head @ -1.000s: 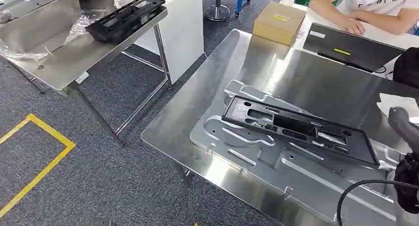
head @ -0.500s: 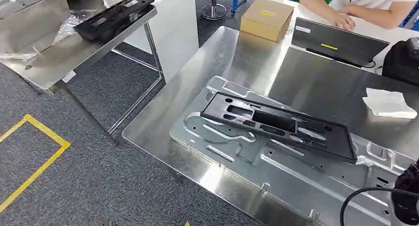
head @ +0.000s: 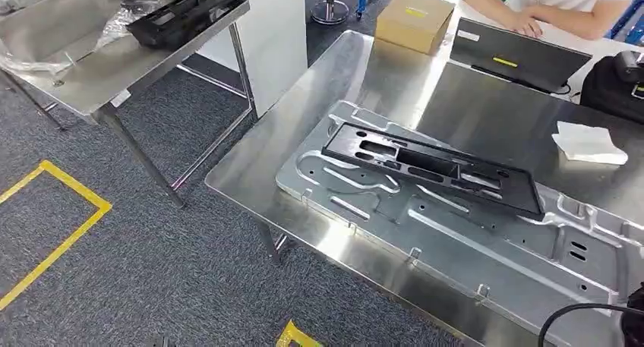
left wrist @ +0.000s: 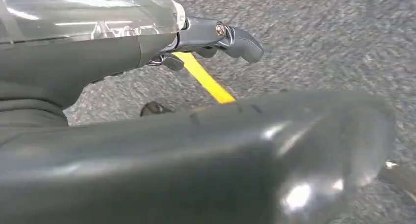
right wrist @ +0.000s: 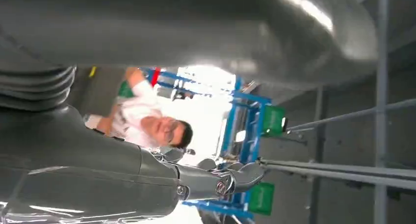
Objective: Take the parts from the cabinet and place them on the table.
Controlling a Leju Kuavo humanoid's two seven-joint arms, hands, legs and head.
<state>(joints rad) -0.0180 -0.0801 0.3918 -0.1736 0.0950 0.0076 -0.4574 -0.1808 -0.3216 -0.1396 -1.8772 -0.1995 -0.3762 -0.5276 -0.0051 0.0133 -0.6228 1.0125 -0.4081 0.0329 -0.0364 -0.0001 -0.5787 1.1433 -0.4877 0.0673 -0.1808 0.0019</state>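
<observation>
A long black plastic frame part [head: 429, 168] lies flat on a stamped silver sheet-metal panel [head: 456, 241], which rests on the steel table [head: 486, 108]. A second black frame part [head: 186, 13] sits on the smaller steel side table [head: 99, 70] at the far left. My left hand [left wrist: 206, 37] hangs over the grey carpet with its fingers stretched out and nothing in them. My right hand [right wrist: 216, 182] also has its fingers stretched out and holds nothing. A dark bit of my right arm [head: 635, 317] shows at the table's near right corner.
On the table's far side are a cardboard box [head: 414, 19], a flat dark panel [head: 516, 55], a white cloth [head: 588, 143] and a black bag [head: 619, 85]. A person [head: 562, 5] sits behind it. Crumpled plastic film [head: 114, 32] lies on the side table. Yellow tape [head: 68, 233] marks the carpet.
The camera has shifted, so the whole scene has slid. My right arm, which reached beside the black part a second ago, has dropped to the lower right corner. The parts have not moved.
</observation>
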